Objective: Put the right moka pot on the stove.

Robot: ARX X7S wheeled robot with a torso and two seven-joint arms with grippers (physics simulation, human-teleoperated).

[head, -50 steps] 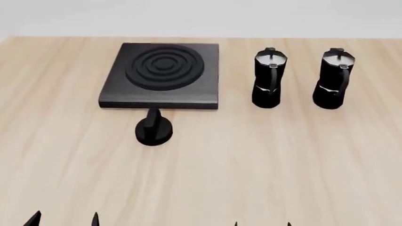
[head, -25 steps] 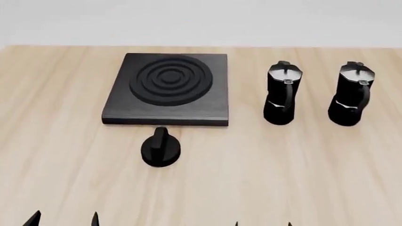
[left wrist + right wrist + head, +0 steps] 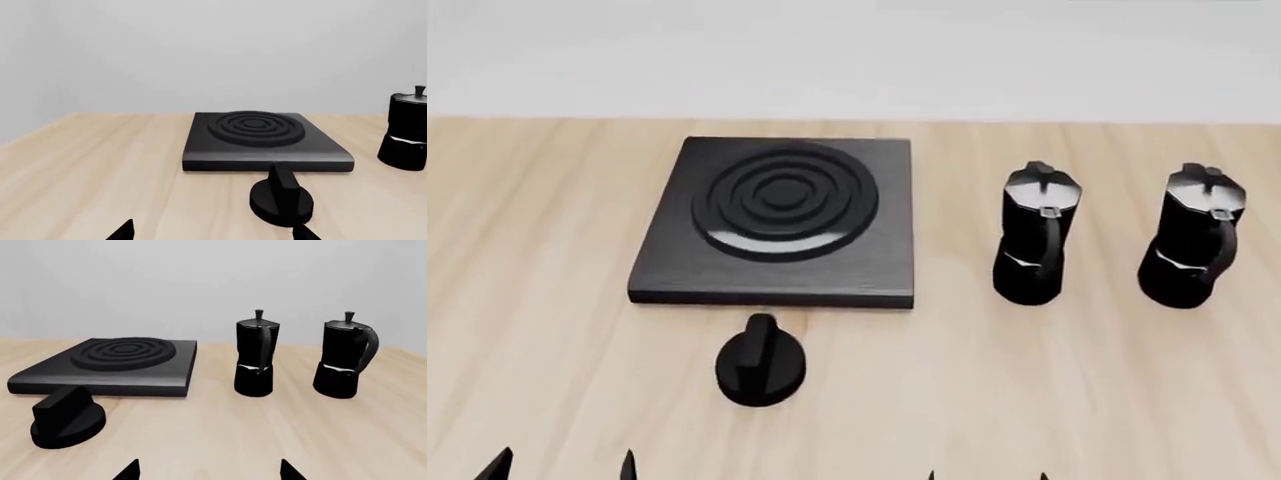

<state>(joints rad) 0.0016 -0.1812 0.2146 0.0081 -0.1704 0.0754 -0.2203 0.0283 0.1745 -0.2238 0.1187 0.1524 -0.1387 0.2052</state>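
Standing untouched right of the stove (image 3: 777, 222), right moka pot (image 3: 1190, 250); both fingers apart

stove (image 3: 777, 222) left, right moka pot (image 3: 1192, 250) far right, apart

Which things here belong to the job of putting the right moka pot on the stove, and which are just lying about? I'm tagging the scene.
Belongs to the job:
- black faceted right moka pot with grey lid
- flat black square stove with raised burner rings

Just lying about:
- identical black left moka pot
- small round black knob
- light wooden table
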